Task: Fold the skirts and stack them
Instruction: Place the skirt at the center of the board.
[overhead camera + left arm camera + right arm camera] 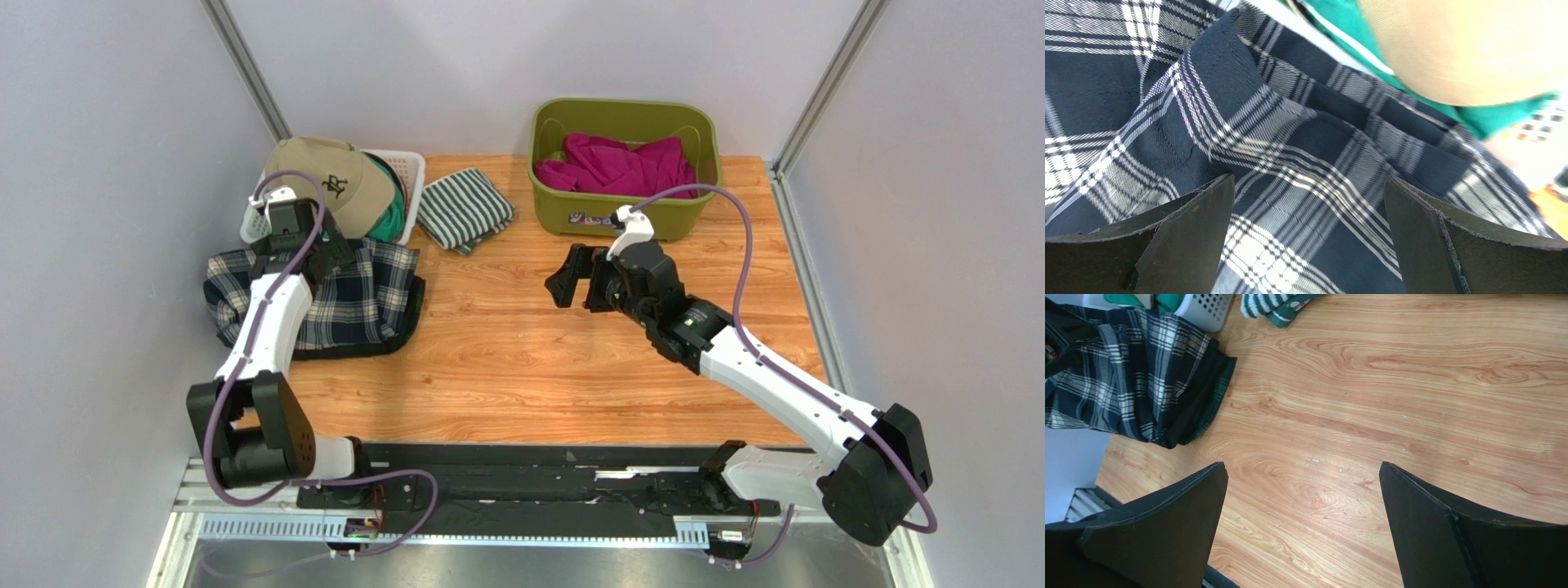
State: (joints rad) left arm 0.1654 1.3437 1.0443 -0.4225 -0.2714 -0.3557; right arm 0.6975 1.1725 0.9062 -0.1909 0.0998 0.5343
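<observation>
Tan cap [309,165] shows a dark emblem [334,186], unreadable, near the plaid skirt [362,300].

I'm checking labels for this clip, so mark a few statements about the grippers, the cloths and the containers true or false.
1. The left gripper hangs open just above the plaid skirt. True.
2. The right gripper holds a skirt. False: it is open and empty over the bare table.
3. The green bin holds magenta cloth. True.
4. The striped cloth lies in the green bin. False: it lies on the table beside the white basket.
5. The tan cap sits atop the white basket. True.
</observation>
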